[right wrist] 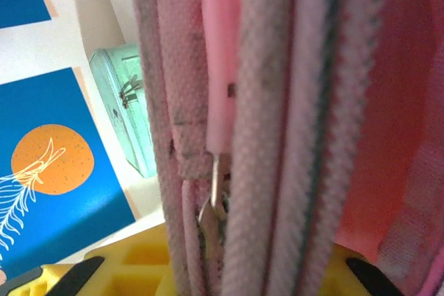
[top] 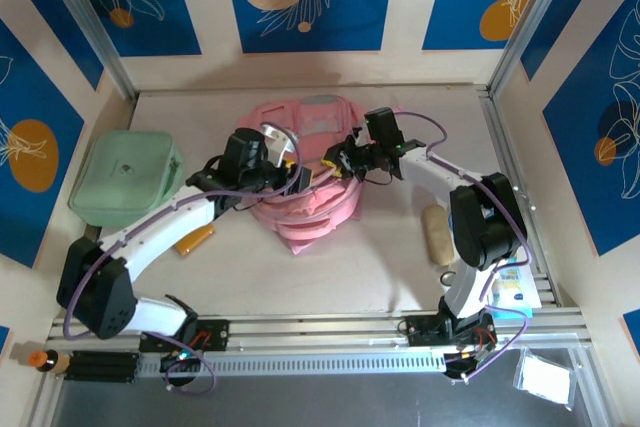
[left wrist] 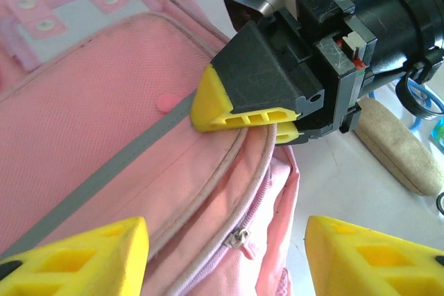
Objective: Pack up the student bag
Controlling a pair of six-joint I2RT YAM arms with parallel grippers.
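The work surface is a pale table (top: pixel 400 277) boxed in by walls with blue leaf-print panels. The student bag (top: pixel 310 212) lies at its middle, directly under both tools.

Tool state:
1. Right gripper (left wrist: pixel 260 124): its yellow tips are pinched narrow on the piped edge of the bag's opening. In its own view the seam and the pink zip puller (right wrist: pixel 218 95) stand between its fingers (right wrist: pixel 135 268).
2. Left gripper (left wrist: pixel 229 261): jaws wide and holding nothing, poised over the same seam. A metal zip slider (left wrist: pixel 239 238) sits just ahead of the tips, between them.

Procedure, as I judge it: the step in hand is opening the bag's mouth.
- I would keep the right pinch firm as the anchor, because the fabric is soft and will slip under a sideways pull.
- I would advance the left tool onto the slider or the facing lip, close fully, then draw away from the right tool along the zip line.

Obstructions:
- The right tool's body sits directly ahead of the left tool, nearly tip to tip, so I see contact as the main risk.
- A beige soft case (left wrist: pixel 399 143) lies beyond it, to the right.
- A mint-green case (top: pixel 125 175) stands well off the left arm's outer side.
- Neither case blocks the path.
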